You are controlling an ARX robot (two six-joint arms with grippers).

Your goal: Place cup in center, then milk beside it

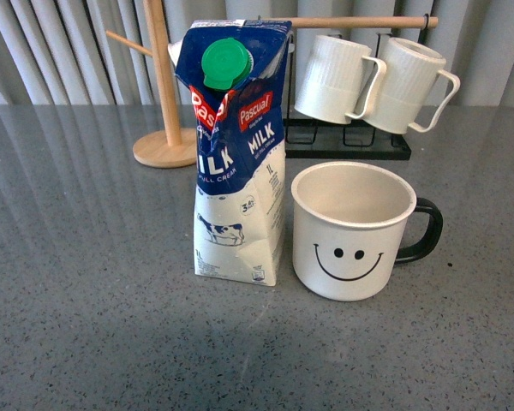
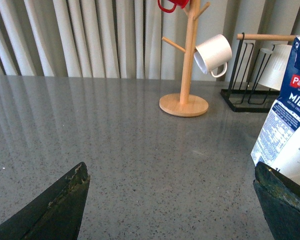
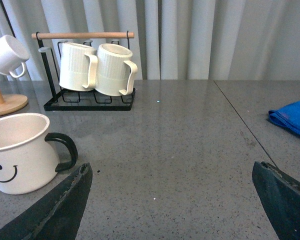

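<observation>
We see the milk upright just beside the cup; both our grippers spread wide, empty.

Milk and cup block the centre; open table flanks them.

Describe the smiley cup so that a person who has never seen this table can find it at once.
On the grey table, find the tall blue-and-white milk carton near the middle. The cup stands on the table beside it, in front of the black rack of ribbed mugs. Only this cup has a black smiley face and a dark handle.
</observation>
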